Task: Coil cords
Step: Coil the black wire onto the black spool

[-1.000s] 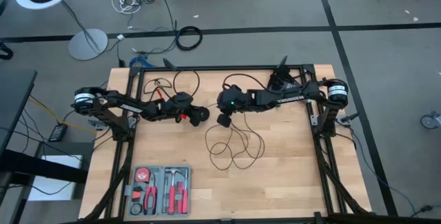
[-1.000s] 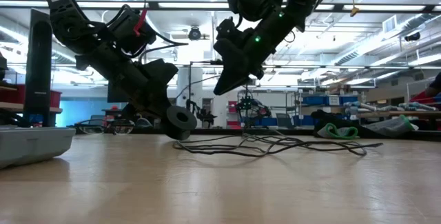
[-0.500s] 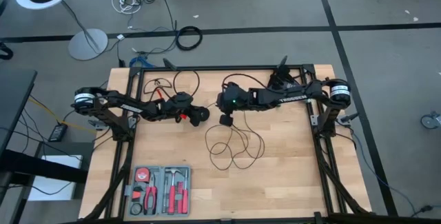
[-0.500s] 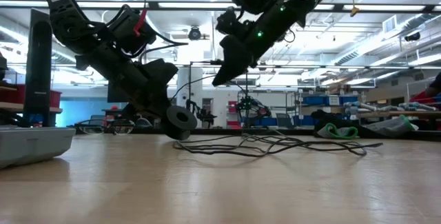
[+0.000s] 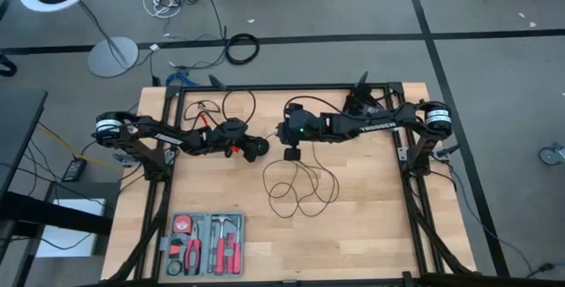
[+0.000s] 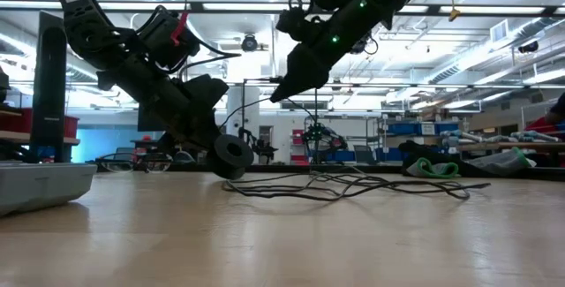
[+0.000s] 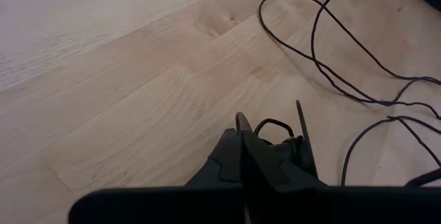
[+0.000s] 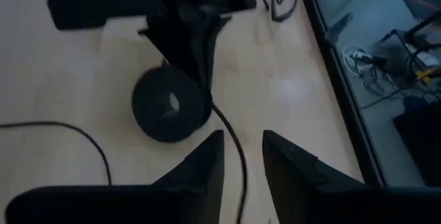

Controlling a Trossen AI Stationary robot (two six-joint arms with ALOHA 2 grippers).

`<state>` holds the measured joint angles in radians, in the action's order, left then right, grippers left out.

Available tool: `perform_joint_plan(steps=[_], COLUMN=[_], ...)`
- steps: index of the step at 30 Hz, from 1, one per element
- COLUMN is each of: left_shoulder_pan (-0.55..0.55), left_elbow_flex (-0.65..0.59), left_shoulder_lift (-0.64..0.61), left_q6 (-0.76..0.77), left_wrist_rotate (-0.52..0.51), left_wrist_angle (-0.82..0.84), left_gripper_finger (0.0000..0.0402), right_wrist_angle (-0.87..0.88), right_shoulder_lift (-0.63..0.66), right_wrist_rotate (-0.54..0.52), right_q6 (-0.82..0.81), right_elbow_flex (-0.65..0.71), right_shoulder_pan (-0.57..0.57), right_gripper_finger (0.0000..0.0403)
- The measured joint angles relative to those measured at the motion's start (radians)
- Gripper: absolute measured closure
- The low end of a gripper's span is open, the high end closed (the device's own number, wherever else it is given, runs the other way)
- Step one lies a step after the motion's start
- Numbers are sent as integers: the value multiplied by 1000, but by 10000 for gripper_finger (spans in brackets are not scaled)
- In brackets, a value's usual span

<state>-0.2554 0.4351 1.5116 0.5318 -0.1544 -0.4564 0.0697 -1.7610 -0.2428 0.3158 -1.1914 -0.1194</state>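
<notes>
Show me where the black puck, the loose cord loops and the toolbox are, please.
black puck (image 8: 169, 105), right wrist view: on its flat round face.
cord loops (image 5: 300, 190), high view: on the strands lying on the table.
toolbox (image 5: 208, 244), high view: on its middle.

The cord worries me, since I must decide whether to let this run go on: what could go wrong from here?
1. The left gripper holds the puck down at the table; a pull could drag it free.
2. The right gripper is open with the cord running between its fingers, so the strand may slip out unclamped.
3. The loose loops cross one another on the table and could knot if lifted.
</notes>
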Motion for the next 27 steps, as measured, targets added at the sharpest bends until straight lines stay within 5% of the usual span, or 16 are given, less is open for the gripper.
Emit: perform_joint_plan(steps=[12, 27], left_shoulder_pan=[0, 0], left_elbow_flex=[0, 0], left_shoulder_lift=[0, 0], left_q6=[0, 4], left_wrist_rotate=[2, 2], left_wrist_angle=[-1, 1], left_gripper_finger=[401, 401], right_wrist_angle=[9, 39], right_shoulder_lift=[-3, 0], right_wrist_rotate=[-10, -49], right_q6=[-13, -29], right_elbow_flex=[0, 0], right_shoulder_pan=[-6, 24], right_gripper_finger=[297, 397])
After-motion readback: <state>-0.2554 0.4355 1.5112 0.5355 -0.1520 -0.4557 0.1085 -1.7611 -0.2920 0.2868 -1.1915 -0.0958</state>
